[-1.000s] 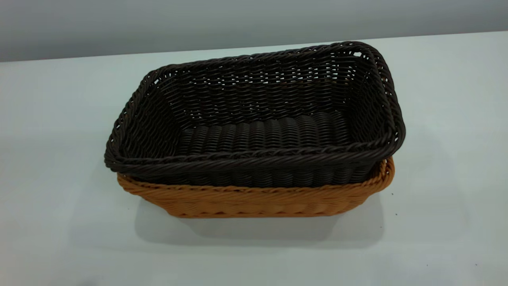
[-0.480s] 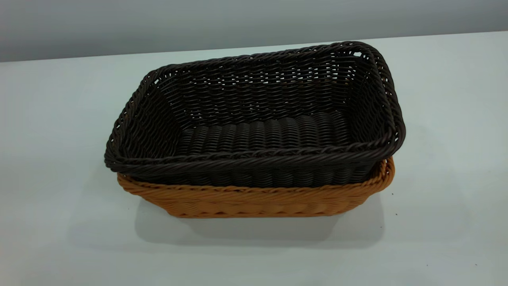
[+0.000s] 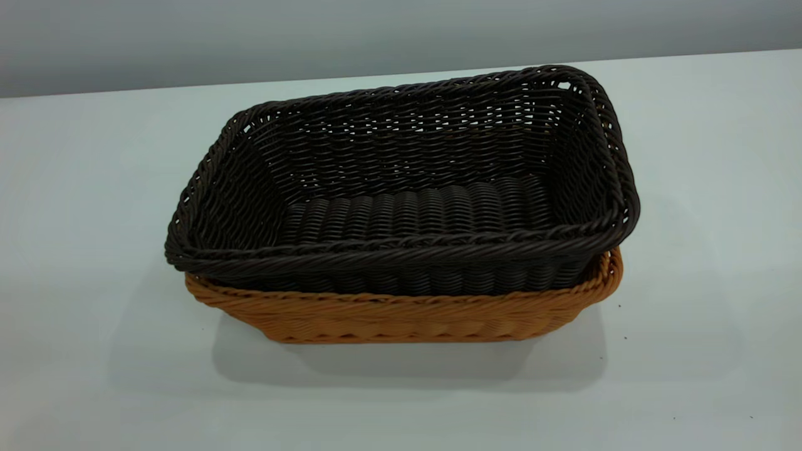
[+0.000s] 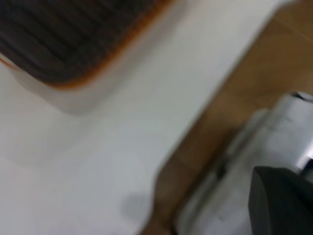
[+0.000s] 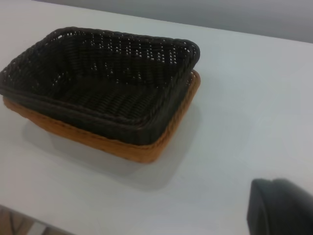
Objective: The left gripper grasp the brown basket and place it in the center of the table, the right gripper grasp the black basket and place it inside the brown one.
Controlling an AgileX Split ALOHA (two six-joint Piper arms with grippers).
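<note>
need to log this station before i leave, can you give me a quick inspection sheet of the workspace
surface: white table, a few tiny dark specks near the baskets, otherwise bare around them
job's things: black basket sits nested inside the brown basket, slightly skewed, its rim overhanging at one end; both upright near the middle of the table
clutter: nothing seen
grippers: neither appears in the exterior view; each wrist view shows only a dark part at its edge, the closed fingers
cables: nothing seen
surroundings: plain grey wall behind the table; the left wrist view shows the table edge and brown floor beside it, with a blurred silver fixture
</note>
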